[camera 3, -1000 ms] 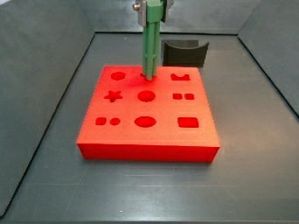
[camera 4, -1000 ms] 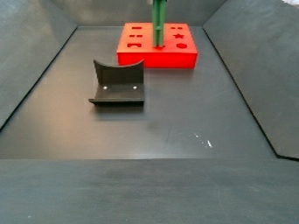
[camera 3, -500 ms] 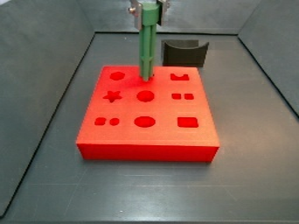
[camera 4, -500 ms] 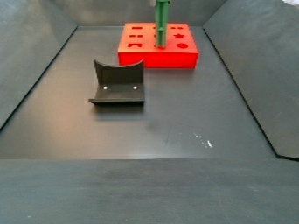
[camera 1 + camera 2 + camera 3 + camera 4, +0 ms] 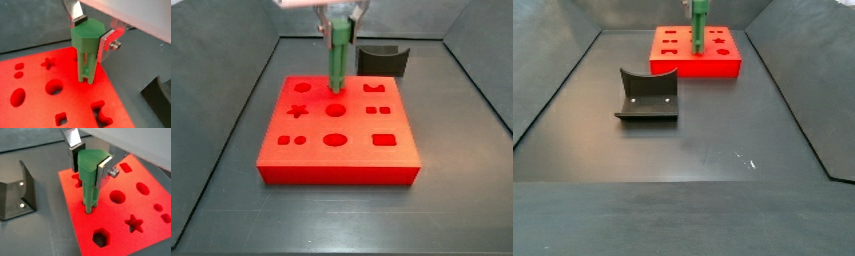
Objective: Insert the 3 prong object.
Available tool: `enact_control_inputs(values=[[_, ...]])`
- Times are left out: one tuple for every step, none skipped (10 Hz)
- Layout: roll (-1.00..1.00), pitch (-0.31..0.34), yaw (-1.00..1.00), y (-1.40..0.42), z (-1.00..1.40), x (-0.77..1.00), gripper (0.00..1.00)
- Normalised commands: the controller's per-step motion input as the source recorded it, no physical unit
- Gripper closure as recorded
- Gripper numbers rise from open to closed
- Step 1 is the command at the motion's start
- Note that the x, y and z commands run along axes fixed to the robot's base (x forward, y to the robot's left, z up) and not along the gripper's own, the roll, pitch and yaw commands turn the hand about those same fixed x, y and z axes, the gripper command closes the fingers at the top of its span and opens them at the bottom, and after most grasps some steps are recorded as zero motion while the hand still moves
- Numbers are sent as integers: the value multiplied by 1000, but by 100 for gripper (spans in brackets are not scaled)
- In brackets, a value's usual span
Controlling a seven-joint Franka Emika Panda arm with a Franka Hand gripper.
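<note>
Item: gripper [image 5: 91, 36], standing above the far half of the red block [image 5: 338, 140], its silver fingers [image 5: 107, 42] clamped on the broad head of the 3 prong object [image 5: 87, 50]. The green peg is hanging upright, its thin parallel rods pointing down, with their tips [image 5: 88, 208] sitting at or just inside a hole in the block's top face; in both wrist views the exact depth is not resolvable, and which hole the tips are meeting cannot be told for certain. In a side view the peg [image 5: 337, 62] is reading as vertical over the row of cut-outs nearest the fixture [image 5: 382, 60]; in a side view from the opposite end it [image 5: 699, 22] is rising straight from the block [image 5: 695, 52]. Risks, as judged: the rods are looking slender, so any sideways offset or twist against the hole's outline is likely to be splaying or bending them rather than seating them; a downward push with one rod riding on the rim may be jamming the piece or sliding the block, which is appearing unclamped on the floor. Letting go before the rods are well down is risking a lean or topple.
</note>
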Motion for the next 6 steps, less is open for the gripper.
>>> enact_control_inputs(values=[[261, 0, 0, -149, -517, 226, 100], [257, 16, 0, -151, -514, 329, 100], [251, 60, 0, -146, -511, 426, 100], [209, 66, -80, -80, -374, 289, 100], [9, 0, 0, 0, 0, 0, 100], [6, 0, 0, 0, 0, 0, 100]])
